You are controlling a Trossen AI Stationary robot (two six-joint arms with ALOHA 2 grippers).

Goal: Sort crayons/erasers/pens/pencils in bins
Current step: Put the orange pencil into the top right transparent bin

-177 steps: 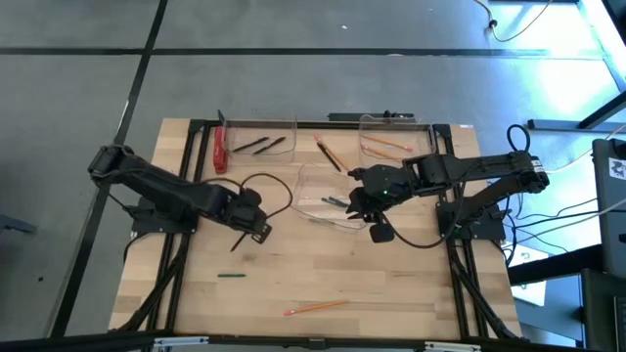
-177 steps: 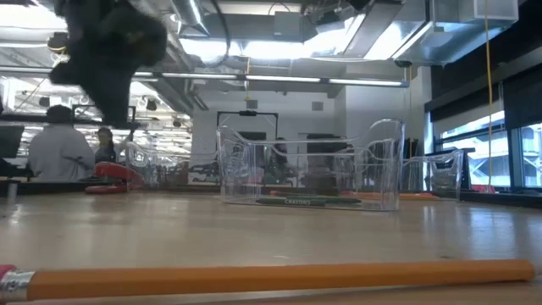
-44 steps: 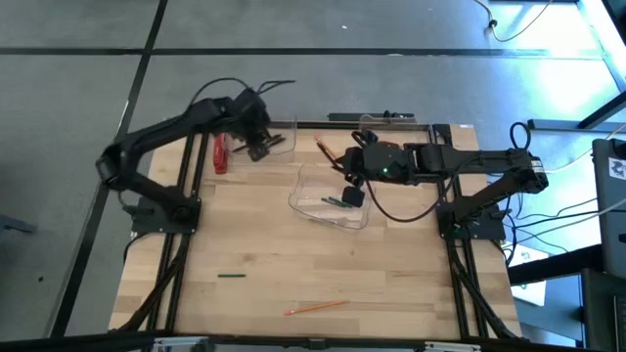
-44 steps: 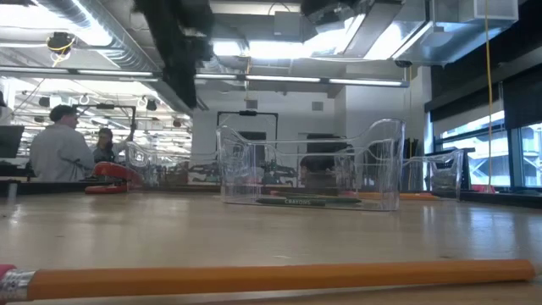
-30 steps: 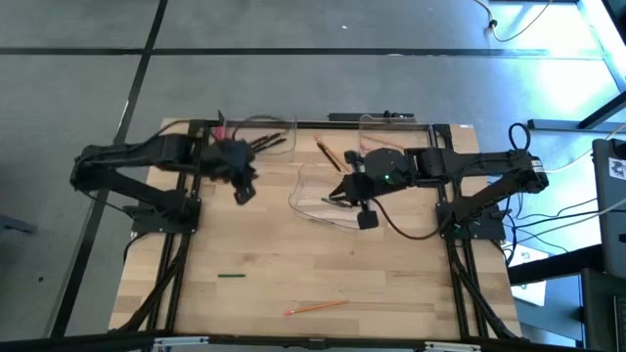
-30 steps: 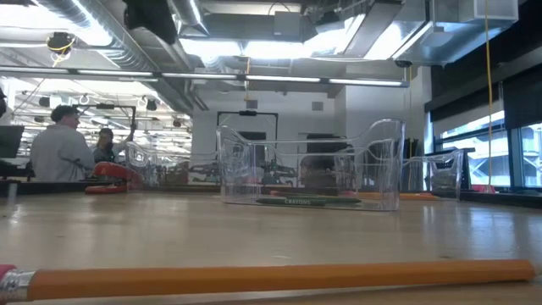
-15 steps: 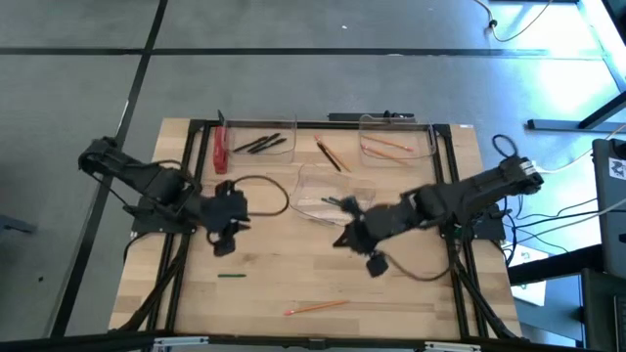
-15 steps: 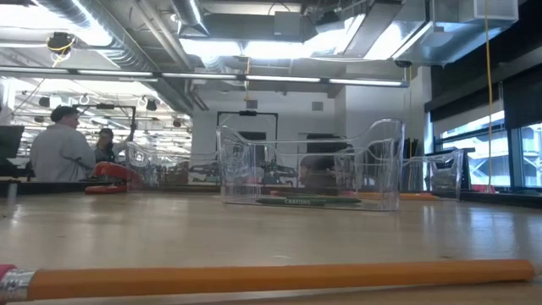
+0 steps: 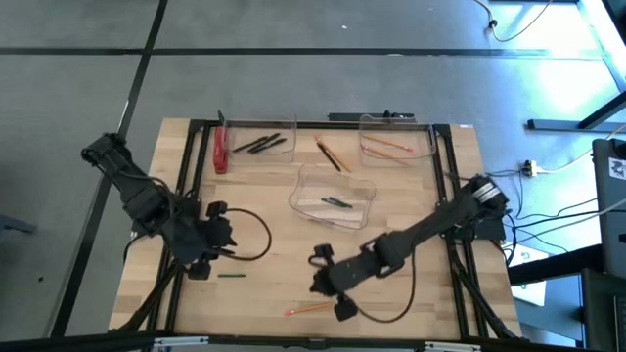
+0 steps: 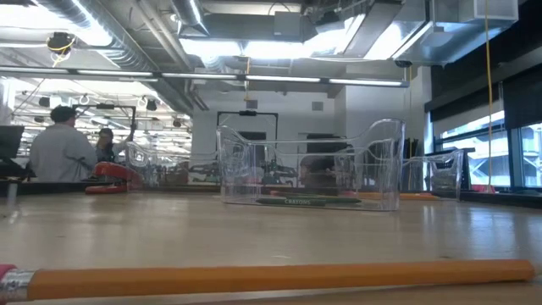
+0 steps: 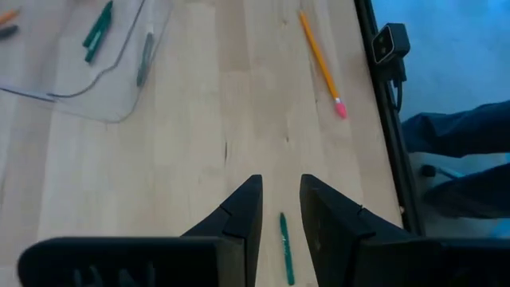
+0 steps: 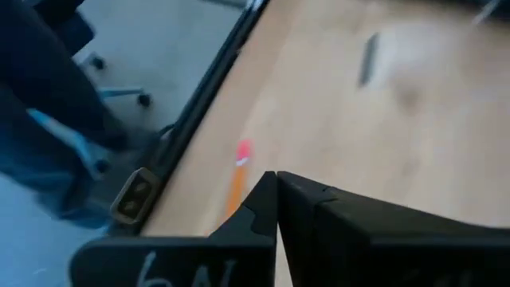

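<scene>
Pale wooden counter (image 9: 411,303) with a black frame; two dark arms reach over its near half.

Left gripper (image 9: 208,256) is high over the counter's left side, well above and near a short dark-green crayon (image 9: 231,276) lying loose on the wood. In the left wrist view the fingers (image 11: 243,215) stand apart with a narrow gap, and the crayon (image 11: 285,247) lies on the wood in line with that gap, not held.

Right gripper (image 9: 323,281) is stretched toward the near edge, well above a long orange pencil with a pinkish-red end (image 9: 315,307) that lies flat on the counter. In the right wrist view its fingers (image 12: 263,209) are pressed together with nothing between them; the pencil (image 12: 237,179) shows just beyond the tips.

Three clear plastic shallow bins:
- far-left bin (image 9: 279,125) holds slim black pens (image 9: 260,144);
- far-right bin (image 9: 423,132) holds an orange pencil (image 9: 385,144);
- middle bin (image 9: 306,178), mid-counter, holds dark-green crayons (image 9: 337,202).

Another orange pencil (image 9: 328,153) lies on the wood between the two far bins. A red object (image 9: 219,150) lies beside the far-left bin.

In the low view, people (image 10: 61,148) stand in the room behind.
</scene>
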